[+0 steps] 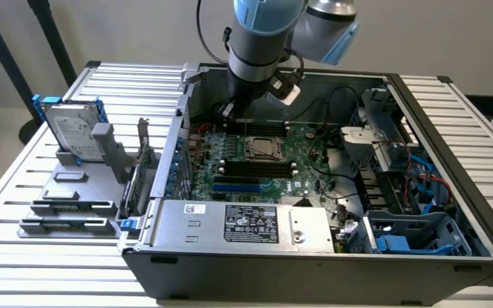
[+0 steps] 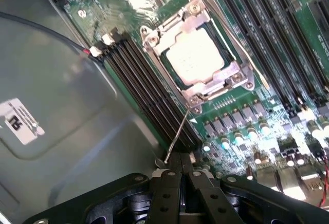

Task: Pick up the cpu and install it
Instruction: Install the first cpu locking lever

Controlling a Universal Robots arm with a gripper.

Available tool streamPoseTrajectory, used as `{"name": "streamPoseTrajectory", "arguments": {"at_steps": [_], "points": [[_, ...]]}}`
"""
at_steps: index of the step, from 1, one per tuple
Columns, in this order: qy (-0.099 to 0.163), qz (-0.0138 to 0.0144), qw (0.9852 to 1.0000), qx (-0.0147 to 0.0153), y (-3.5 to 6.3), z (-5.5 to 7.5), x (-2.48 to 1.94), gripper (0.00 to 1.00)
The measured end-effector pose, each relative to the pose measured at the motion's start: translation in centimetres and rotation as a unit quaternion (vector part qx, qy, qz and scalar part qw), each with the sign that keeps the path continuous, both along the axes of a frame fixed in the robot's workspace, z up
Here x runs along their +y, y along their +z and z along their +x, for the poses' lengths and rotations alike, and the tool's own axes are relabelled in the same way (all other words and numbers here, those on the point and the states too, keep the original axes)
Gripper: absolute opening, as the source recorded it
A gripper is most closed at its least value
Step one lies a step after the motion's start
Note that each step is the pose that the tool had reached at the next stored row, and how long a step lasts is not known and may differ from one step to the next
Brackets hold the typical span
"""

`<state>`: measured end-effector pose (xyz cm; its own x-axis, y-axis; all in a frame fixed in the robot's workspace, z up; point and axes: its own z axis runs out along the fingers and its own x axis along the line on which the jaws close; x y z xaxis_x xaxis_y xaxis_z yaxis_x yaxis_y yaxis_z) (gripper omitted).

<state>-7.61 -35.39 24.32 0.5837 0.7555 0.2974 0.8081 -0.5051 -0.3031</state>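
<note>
The cpu (image 2: 194,57), a small silvery square, lies flat in the motherboard's socket with a metal frame (image 2: 232,75) around it. It shows on the green board as the cpu (image 1: 261,147) in the exterior view. My gripper (image 2: 182,163) is shut, with nothing between its fingers, and hovers a short way off the socket's corner. A thin wire lever (image 2: 179,131) runs from that corner to just by my fingertips. In the exterior view the gripper (image 1: 232,114) hangs inside the open computer case, over the board's far edge behind the socket.
The case's walls (image 1: 178,128) rise around the board. A grey power supply (image 1: 238,221) lies at the front and blue drive cages (image 1: 400,240) at the exterior view's right. Outside, at the exterior view's left, a grey holder (image 1: 67,205) carries a blue-framed hard drive (image 1: 71,131) and memory sticks (image 1: 139,167).
</note>
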Motion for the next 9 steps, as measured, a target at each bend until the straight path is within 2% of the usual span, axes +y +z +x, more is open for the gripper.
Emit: {"name": "streamPoseTrajectory", "arguments": {"at_steps": [6,9], "points": [[0.0,0.0,0.9999,-0.01,-0.07,1.1,-0.05,0.11],[0.0,-0.0039,0.9999,-0.0144,-0.3,1.2,-0.05,0.11]]}}
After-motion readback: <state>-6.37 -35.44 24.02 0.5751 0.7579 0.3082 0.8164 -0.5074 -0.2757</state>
